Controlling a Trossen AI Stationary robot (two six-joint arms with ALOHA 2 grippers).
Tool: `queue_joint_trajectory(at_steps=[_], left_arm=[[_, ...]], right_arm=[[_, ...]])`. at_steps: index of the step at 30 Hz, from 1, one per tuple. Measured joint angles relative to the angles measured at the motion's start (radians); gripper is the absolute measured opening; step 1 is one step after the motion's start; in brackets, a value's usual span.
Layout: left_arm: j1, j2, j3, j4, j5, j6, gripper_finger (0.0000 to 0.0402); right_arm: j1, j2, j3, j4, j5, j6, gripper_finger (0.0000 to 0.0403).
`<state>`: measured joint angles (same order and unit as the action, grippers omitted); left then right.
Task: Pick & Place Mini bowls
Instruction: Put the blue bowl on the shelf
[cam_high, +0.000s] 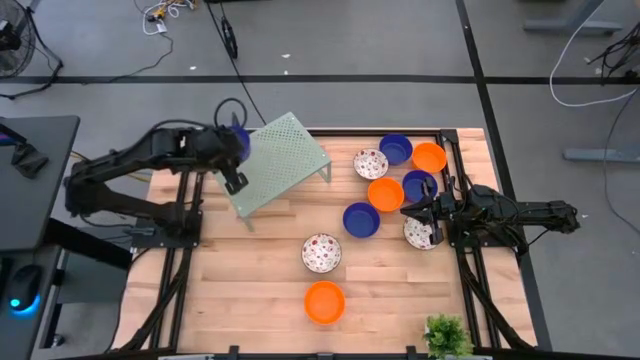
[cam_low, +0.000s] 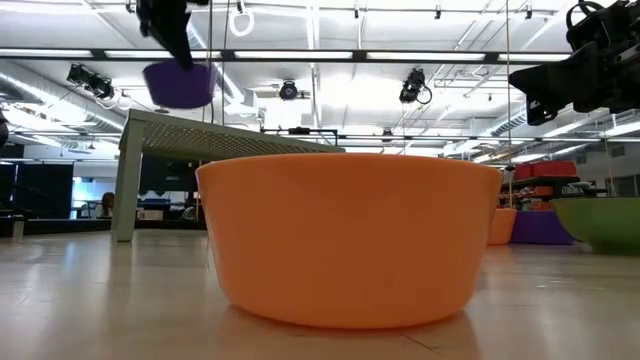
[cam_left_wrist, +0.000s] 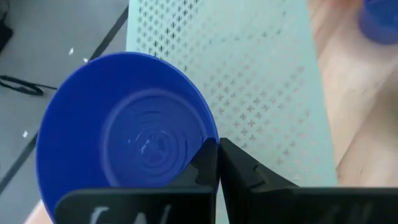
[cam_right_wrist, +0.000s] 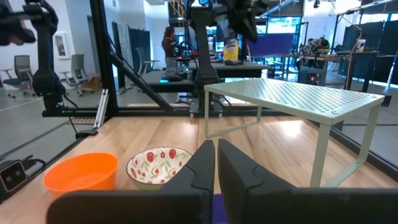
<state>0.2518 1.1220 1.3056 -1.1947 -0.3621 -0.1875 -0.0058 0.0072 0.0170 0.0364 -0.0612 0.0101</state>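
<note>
- I see the left gripper closed on the rim of a blue bowl; it holds this bowl in the air above the left edge of the pale green perforated rack.
- In the low view the held blue bowl is clearly higher than the top of the rack and does not touch it.
- The rack stands on the wooden table, near the back left corner, turned a little.
- My right gripper has its fingers together and grips nothing that I can see. It waits at the right side of the table, next to a speckled bowl.
- At the back right I count a group of bowls close together: a speckled one, a blue one, an orange one, another orange one, a blue one, a blue one and another speckled one.
- Nearer to the front, one speckled bowl sits alone in the middle of the table.
- An orange bowl is at the front, just beside that speckled one, and it fills the middle of the low view.
- A small green plant is at the front right corner.
</note>
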Motion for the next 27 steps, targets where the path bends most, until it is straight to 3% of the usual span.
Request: queue_joint_trajectory(at_steps=[10,22,27], left_arm=[[0.082,-0.003,-0.202,0.107,0.078,-0.02,0.0016],[0.099,-0.004,-0.218,0.136,0.21,-0.033,0.0031],[0.099,-0.004,-0.218,0.136,0.212,-0.053,0.0072]], right_arm=[[0.0,0.0,0.0,0.0,0.0,0.0,0.0023],[0.0,0.0,0.0,0.0,0.0,0.0,0.0023],[0.0,0.0,0.0,0.0,0.0,0.0,0.0023]])
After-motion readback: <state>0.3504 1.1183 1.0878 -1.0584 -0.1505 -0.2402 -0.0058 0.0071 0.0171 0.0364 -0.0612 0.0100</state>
